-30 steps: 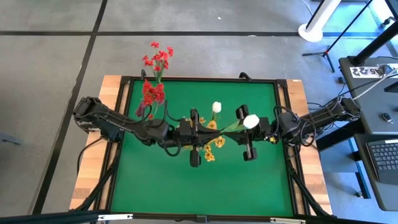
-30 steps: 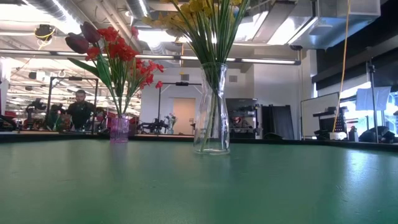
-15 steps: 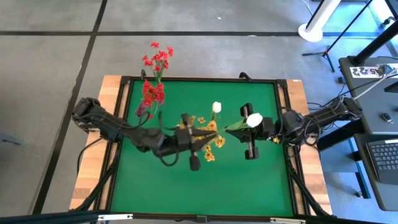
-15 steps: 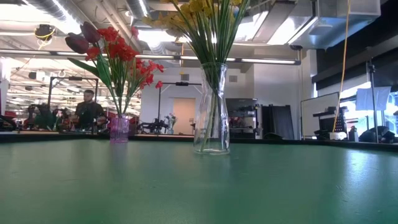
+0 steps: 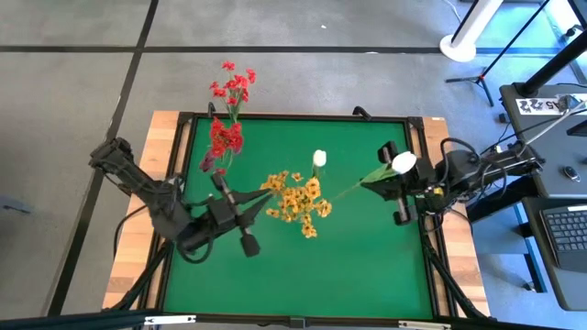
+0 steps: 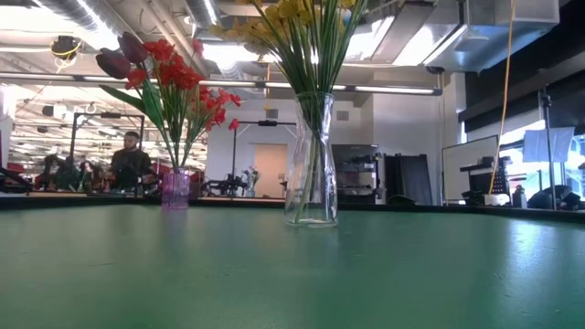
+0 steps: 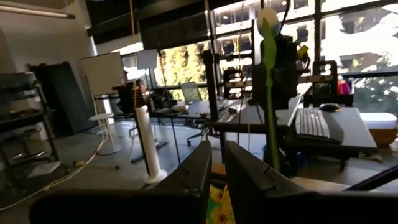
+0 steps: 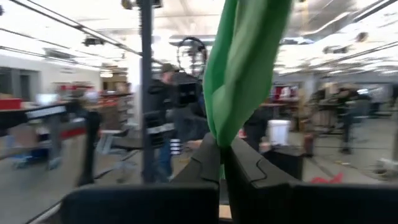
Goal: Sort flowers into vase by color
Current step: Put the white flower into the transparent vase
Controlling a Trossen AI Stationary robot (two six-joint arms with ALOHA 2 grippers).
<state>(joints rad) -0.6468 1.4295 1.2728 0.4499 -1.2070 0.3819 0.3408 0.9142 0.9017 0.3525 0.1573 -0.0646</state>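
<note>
A clear glass vase (image 5: 295,197) (image 6: 311,174) stands mid-table with yellow-orange flowers and one white bloom (image 5: 319,158). At the far left a small pink vase (image 6: 175,189) holds red flowers (image 5: 223,137) and dark buds. My right gripper (image 5: 383,179), near the table's right edge and high above the mat, is shut on a white flower (image 5: 404,163) (image 7: 268,18). My left gripper (image 5: 252,209) (image 7: 218,168) hovers left of the glass vase, pointing roughly level. There is a narrow gap between its fingers and nothing in it. My right gripper pinches the white flower between its two fingers at a green leaf and the stem (image 8: 222,140), a little below the bloom. The fingers come about level from the table's right side and lie across the stem. The flower is lifted clear. Its bloom is up, and its stem (image 5: 341,192) slants down toward the table's middle.
A black frame (image 5: 293,117) borders the green mat (image 5: 303,275), with wooden table edges outside it. A desk with a keyboard (image 5: 564,229) stands past the right side. A person (image 6: 132,164) is in the room behind the table.
My right gripper has drawn back toward the table's right edge and risen slightly. It carries the white flower, whose stem end has left the middle of the table. My left gripper has pulled away toward the left edge, rising and rolling, and is now apart from the flower's stem.
</note>
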